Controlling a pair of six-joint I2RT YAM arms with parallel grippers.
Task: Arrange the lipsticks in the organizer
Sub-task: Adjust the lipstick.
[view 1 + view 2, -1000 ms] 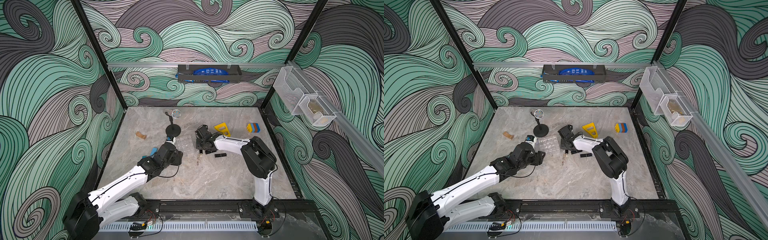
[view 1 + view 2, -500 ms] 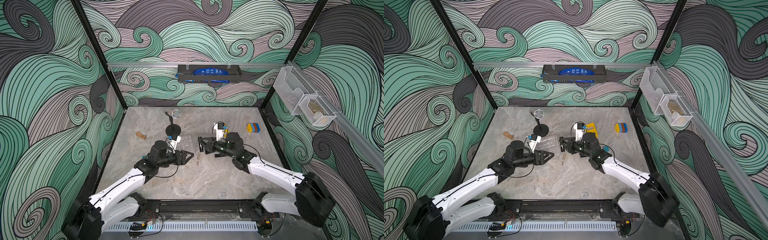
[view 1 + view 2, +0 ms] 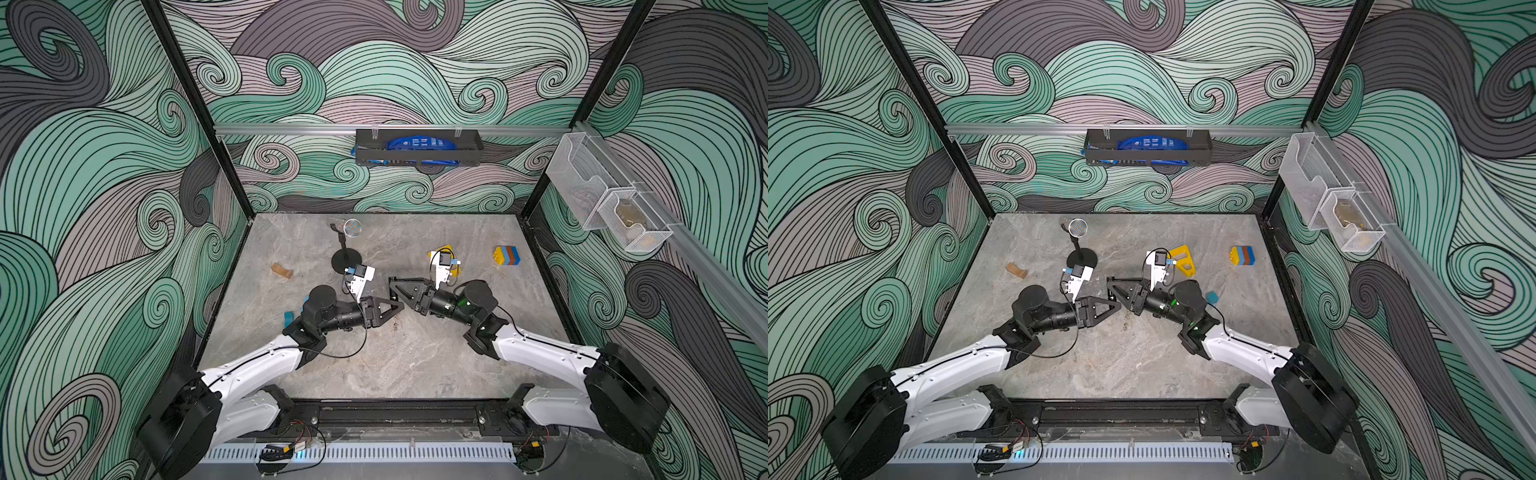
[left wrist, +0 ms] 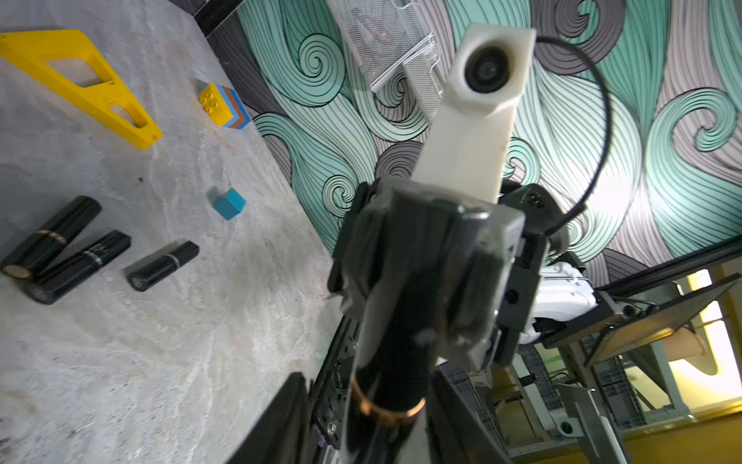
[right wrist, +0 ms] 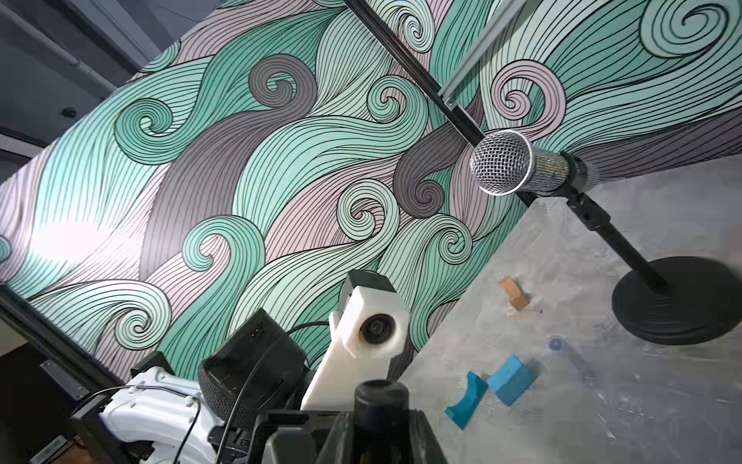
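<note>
— From above?
— In both top views your left claw (image 3: 400, 307) and right claw (image 3: 392, 285) meet over the bench (image 3: 415, 365); microphone stand (image 3: 345, 262) at eleven o'clock, wall basket (image 3: 417, 158) holding a blue pack (image 3: 415, 143) at twelve.
— Left wrist?
— Your right claw clenches a black lipstick (image 4: 399, 341); whether your left grips it, cannot tell. Beyond, three lipsticks (image 4: 82, 265) lie loose.
— Right wrist?
— The organizer (image 5: 618, 393) is a clear blur, lavender lipstick (image 5: 556, 345) at it.

I get both top views bright, evenly lit from overhead; only soft shadows on table (image 3: 415, 365) near microphone (image 3: 352, 227). Frame posts (image 3: 195, 104) bow: wide-lens distortion. Right wrist: microphone sharp, white glare on wall (image 5: 68, 241) far from it, foreground blurred. Left wrist: 1 black lipstick (image 4: 385, 361) near lens soft, background blown out yellow-white.
</note>
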